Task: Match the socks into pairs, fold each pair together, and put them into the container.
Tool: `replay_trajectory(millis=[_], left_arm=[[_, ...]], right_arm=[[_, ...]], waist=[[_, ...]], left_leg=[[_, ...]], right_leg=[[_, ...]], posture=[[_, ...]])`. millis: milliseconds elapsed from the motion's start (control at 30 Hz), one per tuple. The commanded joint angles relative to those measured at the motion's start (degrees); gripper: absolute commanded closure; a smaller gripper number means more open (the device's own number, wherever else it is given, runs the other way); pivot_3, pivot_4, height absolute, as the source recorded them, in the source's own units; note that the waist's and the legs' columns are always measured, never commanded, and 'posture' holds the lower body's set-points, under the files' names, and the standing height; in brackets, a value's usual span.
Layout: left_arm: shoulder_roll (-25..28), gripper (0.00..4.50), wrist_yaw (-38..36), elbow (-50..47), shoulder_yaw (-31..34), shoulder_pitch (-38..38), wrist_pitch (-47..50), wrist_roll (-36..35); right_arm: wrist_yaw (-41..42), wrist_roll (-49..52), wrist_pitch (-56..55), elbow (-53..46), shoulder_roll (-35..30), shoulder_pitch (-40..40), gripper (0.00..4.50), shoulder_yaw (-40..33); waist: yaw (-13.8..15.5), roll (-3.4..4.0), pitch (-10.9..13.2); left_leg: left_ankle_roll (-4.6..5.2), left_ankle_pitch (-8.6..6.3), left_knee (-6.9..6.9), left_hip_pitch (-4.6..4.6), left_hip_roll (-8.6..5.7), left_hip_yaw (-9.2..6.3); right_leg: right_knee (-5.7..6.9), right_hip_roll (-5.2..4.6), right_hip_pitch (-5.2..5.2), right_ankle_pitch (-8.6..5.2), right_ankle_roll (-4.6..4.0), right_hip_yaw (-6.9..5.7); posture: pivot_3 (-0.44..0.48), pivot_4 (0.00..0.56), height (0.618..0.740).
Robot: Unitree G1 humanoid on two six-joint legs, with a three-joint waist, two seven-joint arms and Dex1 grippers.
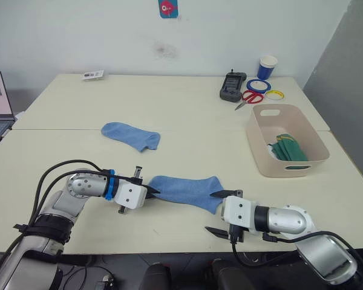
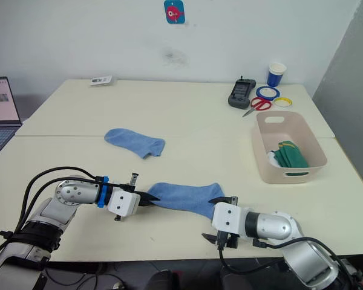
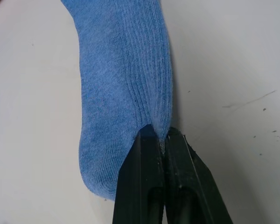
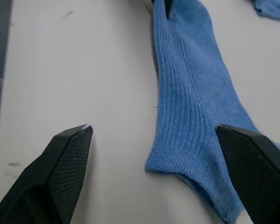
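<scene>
Left gripper (image 1: 151, 193) pinches near light blue sock (image 1: 187, 191)
Right gripper (image 1: 217, 211) spread wide at its cuff; second light blue sock (image 1: 131, 135) lies beyond.

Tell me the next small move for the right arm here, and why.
Probably ease the right gripper forward and close on the free end of the near light blue sock. The left gripper is already shut on the other end, while the right jaws stand wide open around the sock's edge. The second light blue sock lies apart, further back; green socks sit in the beige plastic tub.
</scene>
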Motion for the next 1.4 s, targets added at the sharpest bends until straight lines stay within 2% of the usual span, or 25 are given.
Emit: replay_trajectory(millis=[33, 100, 200, 467, 600, 700, 767, 833, 967, 1067, 1167, 1400], left_arm=[[0.8, 4.5, 0.1, -1.1, 0.3, -0.4, -0.1, -1.4], [0.9, 4.5, 0.1, -1.0, 0.3, -0.3, -0.2, -1.5], [0.9, 4.5, 0.2, -0.9, 0.2, -0.3, -0.6, -1.1], [1.4, 4.5, -2.3, -1.2, -0.2, -0.9, 0.5, -2.3], [2.7, 4.5, -6.4, -4.5, -0.2, 0.5, 4.9, -5.5], [5.4, 4.5, -10.9, -10.9, -0.1, 2.8, 15.9, -9.7], [10.1, 4.5, -14.9, -21.4, 0.5, 5.6, 34.3, -17.2], [15.6, 4.5, -19.0, -30.5, 1.1, 8.9, 46.5, -23.4], [28.6, 4.5, -21.8, -43.5, 2.1, 15.7, 60.9, -36.5], [33.1, 4.5, -21.8, -46.3, 1.8, 17.6, 68.3, -41.9], [32.5, 4.5, -21.8, -44.3, -0.9, 16.1, 72.5, -41.3], [16.2, 4.5, -18.9, -28.4, -9.7, 2.0, 78.1, -28.7]], right_arm=[[-0.1, -1.5, -3.1, 3.1, -0.3, -1.0, 0.59, -0.3], [-0.1, -0.6, -2.5, 4.3, 0.3, -1.2, 1.31, -1.2], [1.2, -0.2, -2.4, 5.9, -0.8, -2.3, 1.88, -2.3], [4.0, 0.9, -2.9, 6.2, -1.6, -4.2, 4.48, -3.4], [5.3, 2.4, -2.7, 5.1, -1.3, -4.4, 4.48, -4.4], [7.0, 6.4, -0.3, 2.0, -1.4, -4.1, 4.48, -6.7], [9.6, 12.9, 6.7, -4.1, -2.6, -3.6, 4.48, -9.1], [11.4, 19.8, 14.0, -10.1, -3.7, -3.2, 4.48, -11.3], [10.3, 35.3, 29.3, -20.0, -4.5, -2.1, 4.48, -16.4], [6.8, 45.1, 38.7, -22.1, -3.4, -2.3, 4.48, -19.7], [2.3, 49.7, 44.9, -21.9, -2.6, -2.3, 4.48, -21.5], [-9.0, 44.4, 49.3, -12.7, 0.9, -5.0, 4.48, -19.5]], waist=[[0.0, 0.0, 0.0], [0.0, 0.0, 0.0], [0.0, 0.0, 0.0], [0.0, 0.0, 0.0], [0.0, 0.0, 0.0], [-0.1, 0.0, 0.0], [-0.2, -0.02, 0.0], [-0.4, -0.08, 0.1], [-0.6, -0.09, 0.1], [-0.5, -0.08, 0.1], [-0.5, -0.08, 0.1], [0.0, -0.15, 0.1]], left_leg=[[0.0, 0.0, 0.0, 0.0, 0.0, 0.0], [0.0, 0.0, -0.01, 0.0, -0.01, -0.01], [0.0, 0.0, -0.01, 0.01, -0.01, 0.0], [0.0, 0.0, 0.0, 0.0, -0.01, 0.0], [0.0, 0.0, 0.0, 0.0, -0.01, 0.0], [0.0, 0.0, -0.01, 0.0, 0.01, -0.01], [0.0, 0.0, -0.01, -0.02, 0.02, -0.03], [0.0, 0.0, -0.02, -0.09, 0.18, -0.18], [0.0, 0.0, -0.05, -0.04, 0.24, -0.33], [0.0, 0.0, -0.08, 0.11, 0.15, -0.4], [0.01, -0.01, -0.09, 0.27, 0.08, -0.36], [0.02, -0.01, -0.08, 0.03, -0.09, -0.26]], right_leg=[[0.0, 0.0, 0.0, 0.0, 0.0, -0.02], [0.0, 0.01, 0.0, 0.0, 0.0, -0.02], [0.01, 0.01, 0.01, 0.0, 0.0, -0.01], [0.0, 0.01, 0.01, 0.01, 0.01, -0.01], [0.0, 0.02, 0.01, 0.01, 0.01, -0.01], [0.0, 0.02, 0.0, 0.01, 0.01, 0.01], [0.01, 0.04, -0.02, 0.01, 0.01, -0.01], [0.03, 0.04, -0.06, 0.0, 0.0, -0.07], [0.02, 0.02, -0.04, -0.02, -0.02, -0.07], [0.03, -0.08, 0.07, -0.04, -0.02, -0.06], [0.01, -0.13, 0.21, -0.07, -0.06, -0.02], [-0.03, -0.03, -0.01, -0.09, -0.09, -0.01]], posture=[[0.0, 0.15, 0.732], [0.0, 0.15, 0.732], [0.0, 0.15, 0.732], [0.0, 0.15, 0.732], [0.0, 0.15, 0.732], [0.0, 0.15, 0.732], [0.0, 0.15, 0.732], [0.0, 0.15, 0.732], [0.0, 0.15, 0.732], [0.0, 0.15, 0.732], [0.0, 0.15, 0.732], [0.0, 0.15, 0.732]])
